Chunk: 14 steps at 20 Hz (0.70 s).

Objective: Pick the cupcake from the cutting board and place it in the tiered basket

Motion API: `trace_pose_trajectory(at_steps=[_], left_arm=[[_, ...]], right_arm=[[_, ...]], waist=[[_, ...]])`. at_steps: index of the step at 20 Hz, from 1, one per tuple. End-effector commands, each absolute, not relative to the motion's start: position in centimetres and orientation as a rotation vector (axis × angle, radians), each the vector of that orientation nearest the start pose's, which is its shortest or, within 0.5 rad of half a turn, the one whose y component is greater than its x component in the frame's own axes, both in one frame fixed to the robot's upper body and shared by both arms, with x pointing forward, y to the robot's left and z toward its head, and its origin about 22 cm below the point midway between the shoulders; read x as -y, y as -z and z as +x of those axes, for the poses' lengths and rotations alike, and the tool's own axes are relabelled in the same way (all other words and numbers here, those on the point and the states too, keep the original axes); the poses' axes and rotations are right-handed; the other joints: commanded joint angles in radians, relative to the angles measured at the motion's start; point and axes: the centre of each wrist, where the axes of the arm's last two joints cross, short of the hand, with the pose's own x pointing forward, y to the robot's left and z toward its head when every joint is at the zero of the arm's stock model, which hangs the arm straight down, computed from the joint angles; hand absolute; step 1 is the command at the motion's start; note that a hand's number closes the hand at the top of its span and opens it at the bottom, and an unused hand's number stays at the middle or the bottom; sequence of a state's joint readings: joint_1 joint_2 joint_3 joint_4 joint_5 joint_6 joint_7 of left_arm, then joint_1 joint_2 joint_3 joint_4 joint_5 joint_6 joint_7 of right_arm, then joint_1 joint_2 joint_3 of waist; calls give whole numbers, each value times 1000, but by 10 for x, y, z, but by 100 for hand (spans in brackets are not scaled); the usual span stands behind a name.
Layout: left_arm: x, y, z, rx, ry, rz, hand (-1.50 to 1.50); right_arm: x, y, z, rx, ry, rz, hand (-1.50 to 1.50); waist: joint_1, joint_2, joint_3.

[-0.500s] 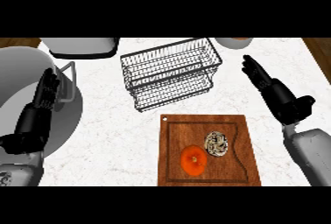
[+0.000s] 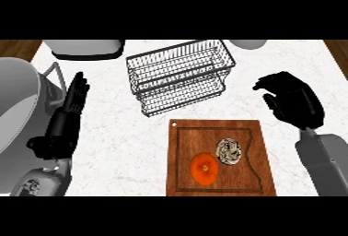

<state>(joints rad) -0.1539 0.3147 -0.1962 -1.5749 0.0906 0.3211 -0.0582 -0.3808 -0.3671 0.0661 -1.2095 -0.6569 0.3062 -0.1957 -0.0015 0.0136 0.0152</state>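
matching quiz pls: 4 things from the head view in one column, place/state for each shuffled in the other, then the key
Things:
1. cupcake
2. tiered basket
3. left hand
4. right hand

Place or state:
A. wire-framed, holds nothing, beyond the cutting board
B. fingers curled, hovering right of the board's far corner
C. fingers straight, resting at the view's left beside the grey pot
D. lying on the board, beside the orange fruit

Pairs: 1-D, 2-A, 3-C, 4-B
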Motion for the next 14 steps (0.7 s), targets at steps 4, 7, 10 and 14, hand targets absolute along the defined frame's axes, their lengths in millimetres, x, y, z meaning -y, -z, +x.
trace_pose_trajectory(at_steps=[4,7,10,14], left_arm=[[-217,-32,262,1695,120,188,0],[-212,-36,276,1679,112,185,0],[-200,-23,275,1672,97,192,0],[-210,-29,271,1671,101,218,0]], right_arm=[[319,-12,320,1618,-74,1089,-150],[373,-16,311,1671,-193,1118,-150],[405,-64,315,1685,-430,993,-150],[412,-159,323,1691,-841,678,-150]], waist=[[15,-6,-10],[4,-5,-12],[-10,-9,-14],[-10,-18,-13]])
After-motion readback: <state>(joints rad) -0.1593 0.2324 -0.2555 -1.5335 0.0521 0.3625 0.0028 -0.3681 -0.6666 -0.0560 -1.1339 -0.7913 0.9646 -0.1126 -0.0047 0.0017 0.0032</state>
